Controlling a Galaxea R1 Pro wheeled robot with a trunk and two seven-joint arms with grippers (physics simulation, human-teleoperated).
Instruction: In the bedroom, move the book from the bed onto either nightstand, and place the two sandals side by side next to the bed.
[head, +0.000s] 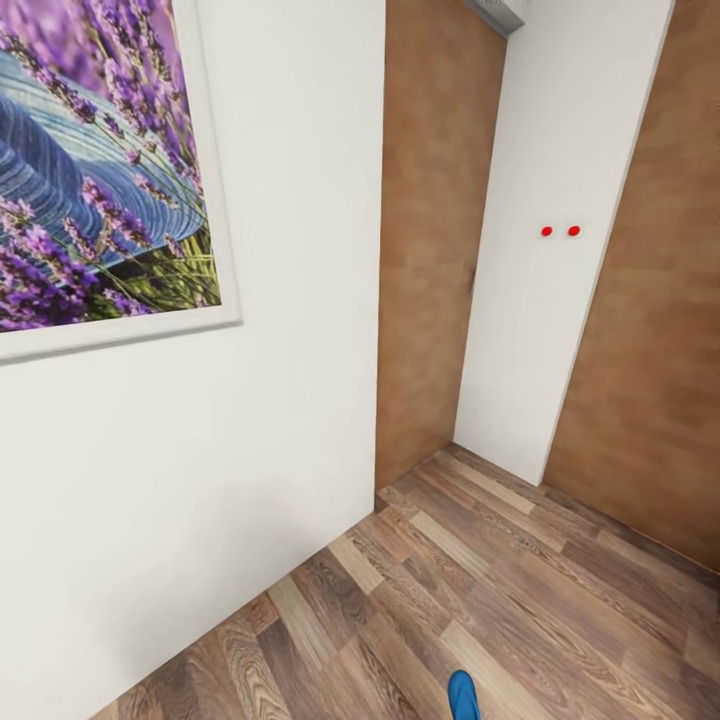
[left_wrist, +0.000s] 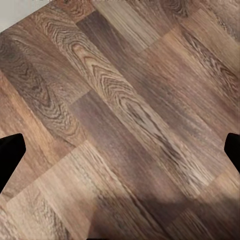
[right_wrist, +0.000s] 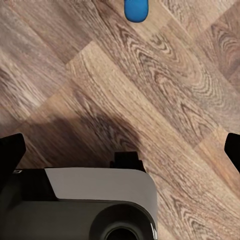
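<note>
One bright blue sandal (head: 462, 696) lies on the wood plank floor at the bottom edge of the head view, cut off by the frame. The same sandal (right_wrist: 136, 10) shows in the right wrist view, lying flat on the floor some way ahead of the right gripper (right_wrist: 120, 147). That gripper's two dark fingertips (right_wrist: 11, 149) stand wide apart, open and holding nothing. The left gripper (left_wrist: 120, 150) hangs open over bare floor, its fingertips (left_wrist: 10, 150) at the frame's sides. The book, the bed and the nightstand are out of view.
A white wall with a framed purple lavender painting (head: 100, 170) stands close on the left. Tan wooden doors (head: 435, 230) flank a white wall panel with two red dots (head: 560, 231). The robot's grey base (right_wrist: 85, 205) shows below the right gripper.
</note>
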